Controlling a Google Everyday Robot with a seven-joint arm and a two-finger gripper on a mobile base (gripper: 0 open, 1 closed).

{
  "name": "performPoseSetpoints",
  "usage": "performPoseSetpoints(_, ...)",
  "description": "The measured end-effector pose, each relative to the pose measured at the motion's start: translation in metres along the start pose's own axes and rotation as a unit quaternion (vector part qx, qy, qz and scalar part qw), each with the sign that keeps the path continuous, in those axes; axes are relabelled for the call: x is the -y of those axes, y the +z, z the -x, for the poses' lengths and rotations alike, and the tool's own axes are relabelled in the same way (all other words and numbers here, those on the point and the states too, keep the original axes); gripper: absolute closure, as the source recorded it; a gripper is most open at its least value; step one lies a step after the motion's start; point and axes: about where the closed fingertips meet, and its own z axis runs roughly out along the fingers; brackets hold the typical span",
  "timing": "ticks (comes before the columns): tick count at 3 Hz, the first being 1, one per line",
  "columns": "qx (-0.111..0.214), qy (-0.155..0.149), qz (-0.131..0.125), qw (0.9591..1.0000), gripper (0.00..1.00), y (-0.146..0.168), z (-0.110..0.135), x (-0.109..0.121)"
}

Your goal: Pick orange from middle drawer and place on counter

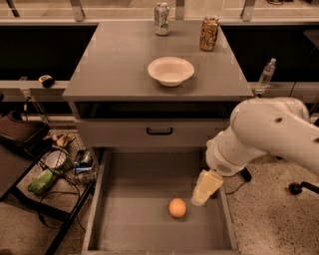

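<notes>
The orange (177, 207) lies on the grey floor of the open middle drawer (134, 219), right of its middle. My gripper (205, 188) hangs from the white arm (269, 134) over the drawer's right side, just right of and slightly above the orange, apart from it. The counter (114, 64) is the grey top of the cabinet above.
On the counter stand a white bowl (170, 70), a silver can (161, 12) and a brown can (209, 26). A grey drawer front with a black handle (159, 131) is above the open drawer. A cluttered wire basket (65, 159) sits at left, a bottle (266, 73) at right.
</notes>
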Motion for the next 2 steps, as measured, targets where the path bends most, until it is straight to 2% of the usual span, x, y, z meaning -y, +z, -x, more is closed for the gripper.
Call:
performPoseSetpoints(1, 0.040, 0.027, -0.019, 0.9986, 0.00, 0.0594, 0.0117, 0.0233)
performPoseSetpoints(2, 0.040, 0.028, -0.019, 0.9987, 0.00, 0.0597, 0.0115, 0.0231)
